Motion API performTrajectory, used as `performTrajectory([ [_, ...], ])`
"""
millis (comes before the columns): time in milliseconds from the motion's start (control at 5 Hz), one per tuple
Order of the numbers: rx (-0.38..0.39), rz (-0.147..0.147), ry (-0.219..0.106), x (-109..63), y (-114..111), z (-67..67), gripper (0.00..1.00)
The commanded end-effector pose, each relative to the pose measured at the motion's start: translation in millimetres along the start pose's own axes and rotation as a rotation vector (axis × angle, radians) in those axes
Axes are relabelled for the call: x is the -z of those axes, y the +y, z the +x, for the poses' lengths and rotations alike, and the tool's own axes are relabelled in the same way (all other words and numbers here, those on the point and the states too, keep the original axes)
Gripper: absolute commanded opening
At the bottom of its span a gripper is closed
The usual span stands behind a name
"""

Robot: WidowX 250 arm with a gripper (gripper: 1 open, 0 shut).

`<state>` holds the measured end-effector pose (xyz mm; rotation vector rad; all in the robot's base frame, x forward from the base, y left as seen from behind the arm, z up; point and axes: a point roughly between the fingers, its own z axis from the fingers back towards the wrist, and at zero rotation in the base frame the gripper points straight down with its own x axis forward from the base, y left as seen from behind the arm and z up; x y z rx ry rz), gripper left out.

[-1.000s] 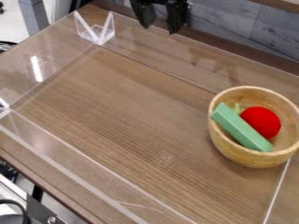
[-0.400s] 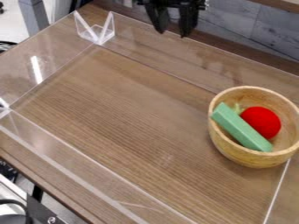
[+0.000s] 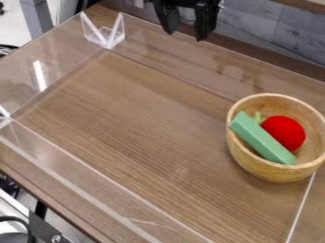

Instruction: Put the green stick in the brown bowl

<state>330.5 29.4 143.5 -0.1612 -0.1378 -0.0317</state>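
The green stick (image 3: 261, 138) lies tilted inside the brown bowl (image 3: 256, 165) at the right of the table, leaning against a red round toy (image 3: 286, 132) that shares the bowl. My gripper (image 3: 185, 26) hangs at the top middle of the camera view, far from the bowl, up and to its left. Its dark fingers (image 3: 166, 21) point down, stand open, and hold nothing.
A clear acrylic wall (image 3: 51, 66) borders the wooden tabletop (image 3: 127, 123) on the left, front and right. A clear bracket (image 3: 105, 33) stands at the back left corner. Black cabling (image 3: 15, 223) hangs at the lower left, off the table.
The gripper shifted slightly right along the top edge a second ago and has held still since. The stick and bowl have not moved.
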Motion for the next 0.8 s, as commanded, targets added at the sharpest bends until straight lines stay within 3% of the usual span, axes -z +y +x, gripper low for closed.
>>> performTrajectory([
  [0,0.033,0.013,-0.05,-14.7,9.0,15.0,1.0],
  [400,0.033,-0.001,-0.038,-11.1,9.7,15.6,1.0],
  [600,0.078,-0.016,-0.027,-20.2,-2.2,21.2,1.0],
])
